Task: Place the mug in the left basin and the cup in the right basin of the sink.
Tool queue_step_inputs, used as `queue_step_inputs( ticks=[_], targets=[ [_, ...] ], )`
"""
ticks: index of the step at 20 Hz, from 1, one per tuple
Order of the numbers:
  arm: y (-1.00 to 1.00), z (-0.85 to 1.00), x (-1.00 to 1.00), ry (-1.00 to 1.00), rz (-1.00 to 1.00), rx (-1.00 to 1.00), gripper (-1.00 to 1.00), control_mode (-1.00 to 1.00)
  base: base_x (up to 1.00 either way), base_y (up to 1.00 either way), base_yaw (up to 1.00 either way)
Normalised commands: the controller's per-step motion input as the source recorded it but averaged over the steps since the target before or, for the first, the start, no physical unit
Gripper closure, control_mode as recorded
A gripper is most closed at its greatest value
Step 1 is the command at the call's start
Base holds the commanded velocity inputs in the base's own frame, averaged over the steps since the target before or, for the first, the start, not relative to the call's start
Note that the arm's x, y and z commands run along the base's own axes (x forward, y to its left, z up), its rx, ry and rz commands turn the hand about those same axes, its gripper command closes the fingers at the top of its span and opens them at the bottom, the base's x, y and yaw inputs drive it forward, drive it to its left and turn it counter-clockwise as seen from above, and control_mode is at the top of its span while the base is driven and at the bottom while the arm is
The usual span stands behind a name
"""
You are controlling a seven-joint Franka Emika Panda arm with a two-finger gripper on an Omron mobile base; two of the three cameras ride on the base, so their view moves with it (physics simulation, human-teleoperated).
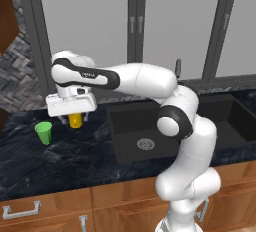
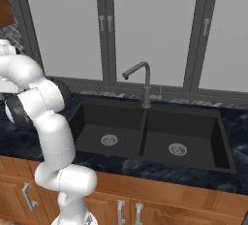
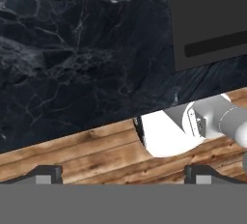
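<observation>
Your gripper (image 1: 75,117) sits over the yellow mug (image 1: 76,121) on the counter (image 1: 30,161); I cannot tell its finger spread. Green cup (image 1: 44,132) waits at eight o'clock, both basins bare.

In the left of the frame my gripper (image 1: 75,117) is over the mug (image 1: 76,121); the cup (image 1: 44,132) stands left of it, the sink (image 1: 120,141) right.

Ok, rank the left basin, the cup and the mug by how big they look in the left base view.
1. Left basin, largest by far.
2. Cup.
3. Mug, but the robot's hand hides its top, so its place against the cup is unsure.
</observation>
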Motion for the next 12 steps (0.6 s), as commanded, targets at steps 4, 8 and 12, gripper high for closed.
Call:
queue_step_inputs(
  ticks=[4, 8, 12],
  targets=[
    [0.09, -0.12, 0.11, -0.08, -0.02, 0.0, -1.0, -1.0, 0.0, 0.0, 0.0],
    [0.09, -0.14, 0.06, -0.16, -0.02, 0.0, -1.0, -1.0, 0.0, 0.0, 0.0],
    [0.06, -0.18, 0.09, -0.2, -0.03, 0.0, -1.0, -1.0, 0.0, 0.0, 0.0]
  ],
)
